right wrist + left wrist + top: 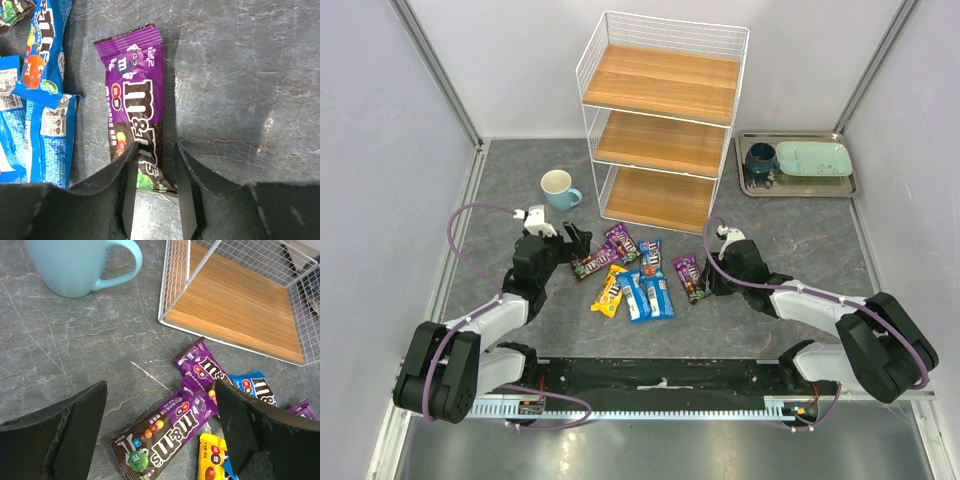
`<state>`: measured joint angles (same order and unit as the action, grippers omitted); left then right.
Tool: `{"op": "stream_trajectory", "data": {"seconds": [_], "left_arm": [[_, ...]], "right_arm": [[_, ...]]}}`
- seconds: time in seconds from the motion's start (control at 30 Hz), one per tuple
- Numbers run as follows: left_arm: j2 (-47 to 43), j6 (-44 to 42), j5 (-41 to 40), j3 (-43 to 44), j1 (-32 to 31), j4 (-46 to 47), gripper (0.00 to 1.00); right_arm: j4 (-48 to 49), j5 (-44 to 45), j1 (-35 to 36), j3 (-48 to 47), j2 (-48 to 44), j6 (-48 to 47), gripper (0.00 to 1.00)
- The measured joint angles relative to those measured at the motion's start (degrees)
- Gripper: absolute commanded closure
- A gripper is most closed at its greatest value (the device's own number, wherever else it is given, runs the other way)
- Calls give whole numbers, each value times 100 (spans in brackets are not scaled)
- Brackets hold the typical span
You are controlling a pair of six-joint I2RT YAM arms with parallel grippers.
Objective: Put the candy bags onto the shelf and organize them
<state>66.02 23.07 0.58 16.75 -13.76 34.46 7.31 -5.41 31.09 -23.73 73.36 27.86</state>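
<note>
While other candy bags (632,290) lie clustered on the bench (500,180) before the shelf (665,85) | right jaws: half closed astride the near end of a purple packet (135,90) lying flat, pinch unconfirmed | left jaws: wide open, empty, a brown packet (167,432) flat on the bench below them.
</note>
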Motion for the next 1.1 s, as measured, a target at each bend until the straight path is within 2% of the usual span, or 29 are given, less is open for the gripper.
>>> {"op": "stream_trajectory", "data": {"seconds": [0.17,0.4,0.5,0.67,0.97,1.1], "left_arm": [[13,31,0,50,0,-9,5],[92,68,4,136,-13,-11,5],[111,74,4,155,-15,-13,5],[120,96,7,192,-15,-31,5],[221,155,66,245,-15,-52,6],[225,173,87,247,-15,-61,6]], "right_arm": [[52,-42,61,-2,55,44,66],[92,-96,94,-2,70,101,92],[105,-140,96,-2,70,129,99],[-94,-160,109,0,-184,179,100],[-1106,-109,144,-396,-1762,289,100],[-1174,-92,173,-643,-2022,413,100]]}}
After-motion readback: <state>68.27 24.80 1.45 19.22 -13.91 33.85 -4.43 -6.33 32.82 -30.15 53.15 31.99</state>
